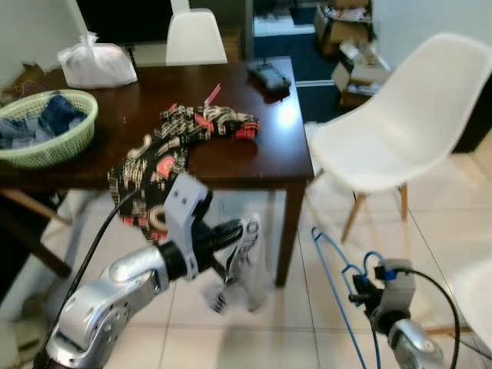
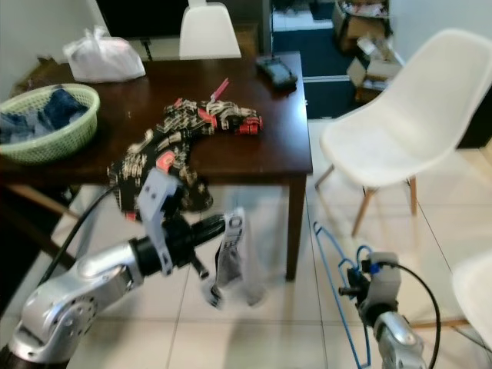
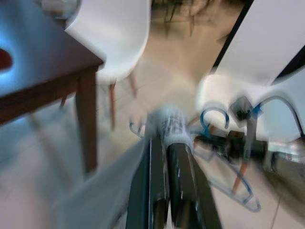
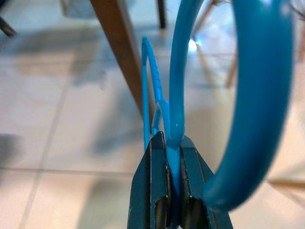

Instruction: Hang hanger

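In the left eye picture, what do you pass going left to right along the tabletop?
Green basket → white bag → patterned cloth → dark case.

Bright indoor light, heavy blur (wrist views)

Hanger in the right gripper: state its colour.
Blue. The hanger shows best in the right wrist view, clamped in the right gripper.

You see a blue hanger (image 4: 178, 95) pinched in black fingers (image 4: 153, 191). The garment (image 1: 165, 165) is black with white and red print. Table (image 1: 254, 157): dark brown. Basket (image 1: 65, 146): pale green, holding blue denim (image 1: 58, 111). Chairs (image 1: 400, 131): white. Floor tiles (image 1: 307, 307): off-white.
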### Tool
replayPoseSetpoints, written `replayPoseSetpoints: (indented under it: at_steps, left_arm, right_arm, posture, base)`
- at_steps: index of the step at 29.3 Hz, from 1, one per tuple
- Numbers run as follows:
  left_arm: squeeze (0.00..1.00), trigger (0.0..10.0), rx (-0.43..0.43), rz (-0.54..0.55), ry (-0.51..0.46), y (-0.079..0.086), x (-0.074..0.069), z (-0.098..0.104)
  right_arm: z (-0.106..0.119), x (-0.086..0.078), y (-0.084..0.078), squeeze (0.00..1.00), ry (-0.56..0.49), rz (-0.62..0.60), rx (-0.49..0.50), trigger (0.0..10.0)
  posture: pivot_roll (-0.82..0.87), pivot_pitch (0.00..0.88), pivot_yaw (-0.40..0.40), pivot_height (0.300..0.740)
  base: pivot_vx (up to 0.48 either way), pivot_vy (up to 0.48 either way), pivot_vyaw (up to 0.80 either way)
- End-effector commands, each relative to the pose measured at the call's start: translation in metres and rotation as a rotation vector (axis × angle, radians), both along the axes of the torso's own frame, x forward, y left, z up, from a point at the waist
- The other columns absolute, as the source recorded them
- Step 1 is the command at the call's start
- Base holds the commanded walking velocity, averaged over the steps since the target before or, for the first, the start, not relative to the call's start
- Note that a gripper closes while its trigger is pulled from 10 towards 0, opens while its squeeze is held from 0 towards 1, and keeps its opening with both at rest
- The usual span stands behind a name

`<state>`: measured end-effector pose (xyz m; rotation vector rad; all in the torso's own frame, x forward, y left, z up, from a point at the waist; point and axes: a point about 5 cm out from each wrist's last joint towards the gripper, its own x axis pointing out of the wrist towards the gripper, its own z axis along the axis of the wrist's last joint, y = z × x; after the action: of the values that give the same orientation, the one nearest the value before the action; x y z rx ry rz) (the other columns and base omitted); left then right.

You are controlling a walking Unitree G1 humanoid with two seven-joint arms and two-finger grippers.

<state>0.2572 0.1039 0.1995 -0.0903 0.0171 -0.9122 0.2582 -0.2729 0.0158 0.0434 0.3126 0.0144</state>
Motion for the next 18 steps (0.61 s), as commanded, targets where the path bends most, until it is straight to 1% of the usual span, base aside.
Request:
replayPoseSetpoints:
  at_steps: [1,4,5,6,8,9,10,11,13,16,18]
  left_arm:
    - [0.00,10.0,0.008,0.017,0.019,0.006,0.001,-0.006]
    - [0.00,10.0,0.020,0.024,0.009,0.008,0.004,-0.006]
    - [0.00,10.0,0.030,0.043,-0.006,0.012,0.008,-0.005]
    - [0.00,10.0,0.030,0.043,-0.006,0.012,0.008,-0.005]
    - [0.00,10.0,0.048,0.102,-0.044,0.024,0.018,-0.001]
    - [0.00,10.0,0.048,0.102,-0.044,0.024,0.018,-0.001]
    - [0.00,10.0,0.058,0.151,-0.069,0.032,0.025,0.002]
    - [0.00,10.0,0.063,0.182,-0.085,0.038,0.030,0.004]
    - [0.00,10.0,0.071,0.226,-0.118,0.043,0.037,0.008]
    - [0.00,10.0,0.073,0.257,-0.148,0.044,0.043,0.011]
    - [0.00,10.0,0.070,0.262,-0.152,0.043,0.044,0.011]
  right_arm:
    - [-0.008,-0.005,0.005,0.00,0.023,0.002,0.016,10.0]
    - [-0.008,-0.005,0.005,0.00,0.022,0.001,0.014,10.0]
    - [-0.007,-0.005,0.005,0.00,0.020,0.006,0.006,10.0]
    - [-0.007,-0.005,0.005,0.00,0.020,0.006,0.006,10.0]
    - [-0.005,-0.004,0.005,0.00,0.009,0.009,0.006,10.0]
    - [-0.005,-0.004,0.005,0.00,0.009,0.009,0.006,10.0]
    - [-0.002,-0.001,0.004,0.00,-0.003,0.005,0.010,10.0]
    - [0.001,0.001,0.003,0.00,-0.012,0.001,0.015,10.0]
    - [0.009,0.010,0.004,0.00,-0.037,-0.004,0.052,10.0]
    - [0.020,0.020,0.007,0.00,-0.067,0.013,0.039,10.0]
    - [0.021,0.022,0.009,0.00,-0.073,0.019,0.036,10.0]
  posture:
    - [0.04,0.142,0.007,0.740]
    - [0.04,0.142,0.007,0.740]
    - [0.04,0.140,0.008,0.740]
    - [0.04,0.140,0.008,0.740]
    - [0.03,0.138,0.010,0.740]
    - [0.03,0.138,0.010,0.740]
    - [0.03,0.138,0.010,0.740]
    - [0.03,0.138,0.010,0.740]
    - [0.03,0.138,0.010,0.740]
    - [0.02,0.126,0.011,0.740]
    - [0.02,0.126,0.011,0.740]
  base:
    - [-0.379,0.000,0.00]
    - [-0.341,0.000,0.00]
    - [0.000,0.000,0.00]
    - [0.000,0.000,0.00]
    - [0.000,0.000,0.00]
    - [0.000,0.000,0.00]
    - [0.000,0.000,0.00]
    - [0.000,0.000,0.00]
    - [0.000,0.000,-0.80]
    - [0.000,0.000,-0.80]
    - [0.000,0.000,-0.80]
